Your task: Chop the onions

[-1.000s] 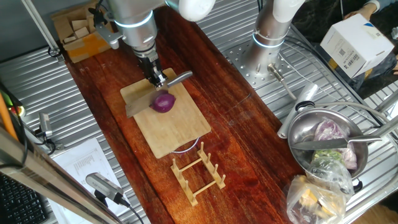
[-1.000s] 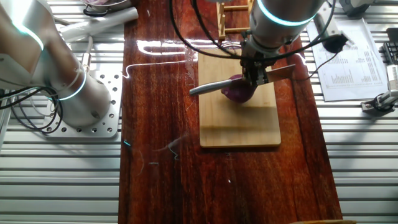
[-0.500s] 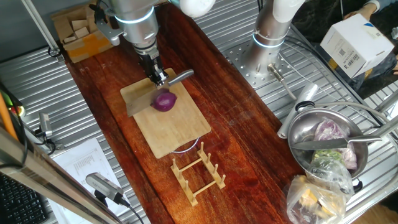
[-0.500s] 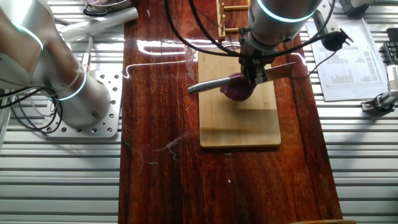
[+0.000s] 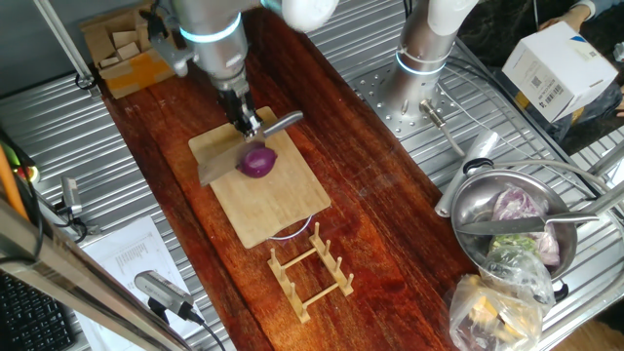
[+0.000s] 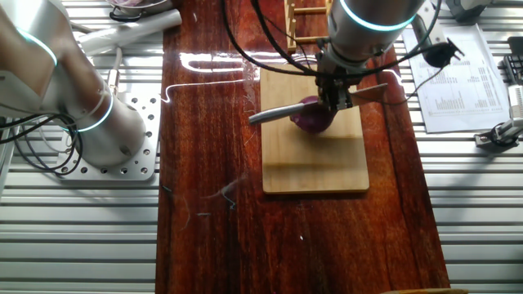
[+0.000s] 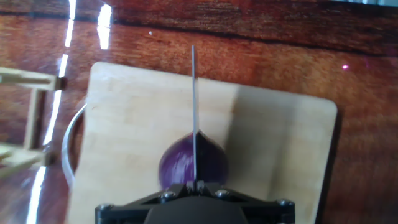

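In one fixed view, the gripper point(image 5: 250, 125) hangs over the bamboo board point(image 5: 261, 188), its jaws clamped on a knife point(image 5: 246, 144) whose grey handle juts one way and whose broad blade runs the other. The onion point(image 5: 257, 161), small and dark purple, sits on the board directly under the blade and looks whole; no slices or loose pieces lie beside it. A wooden rack point(image 5: 312, 269) stands just beyond the board on the counter point(image 5: 390, 224).

In the other fixed view, the gripper point(image 6: 335, 96) hides the top of the onion point(image 6: 311, 120), and the knife point(image 6: 323, 103) lies across it, so blade depth cannot be read here. The board point(image 6: 315, 155) around it is bare of cut pieces.

In the hand view, the knife's point(image 7: 194, 106) edge runs as a thin line across the middle of the onion point(image 7: 193, 163), already in it; how deep, I cannot tell. By my judgement the chopping has barely begun: the first cut is under way, and most slicing remains.
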Tool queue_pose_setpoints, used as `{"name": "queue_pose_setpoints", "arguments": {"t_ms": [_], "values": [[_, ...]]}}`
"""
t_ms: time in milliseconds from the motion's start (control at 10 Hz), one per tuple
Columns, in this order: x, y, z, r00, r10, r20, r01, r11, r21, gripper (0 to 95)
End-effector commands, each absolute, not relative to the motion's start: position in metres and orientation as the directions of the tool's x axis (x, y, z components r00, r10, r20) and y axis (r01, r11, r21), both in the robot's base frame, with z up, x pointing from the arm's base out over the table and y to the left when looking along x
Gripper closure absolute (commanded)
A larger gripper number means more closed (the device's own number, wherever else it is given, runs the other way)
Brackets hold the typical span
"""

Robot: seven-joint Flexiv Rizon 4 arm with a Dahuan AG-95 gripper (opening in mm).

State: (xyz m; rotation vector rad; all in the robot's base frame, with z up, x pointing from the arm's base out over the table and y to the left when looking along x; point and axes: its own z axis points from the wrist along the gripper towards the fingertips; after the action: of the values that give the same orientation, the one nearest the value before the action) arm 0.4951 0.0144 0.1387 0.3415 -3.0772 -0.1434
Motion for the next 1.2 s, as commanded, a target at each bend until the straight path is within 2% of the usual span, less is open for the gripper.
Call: {"name": "queue_pose_setpoints", "arguments": {"t_ms": [100, 400, 800, 1200], "values": [[0.495, 0.014, 0.116, -0.971, -0.238, 0.035, -0.233, 0.967, 0.106, 95.0], [0.491, 0.011, 0.128, -0.969, -0.243, 0.046, -0.237, 0.965, 0.111, 95.0], [0.482, 0.014, 0.159, -0.97, -0.234, 0.064, -0.226, 0.967, 0.115, 95.0], [0.48, 0.015, 0.169, -0.97, -0.233, 0.062, -0.225, 0.967, 0.122, 95.0]]}}
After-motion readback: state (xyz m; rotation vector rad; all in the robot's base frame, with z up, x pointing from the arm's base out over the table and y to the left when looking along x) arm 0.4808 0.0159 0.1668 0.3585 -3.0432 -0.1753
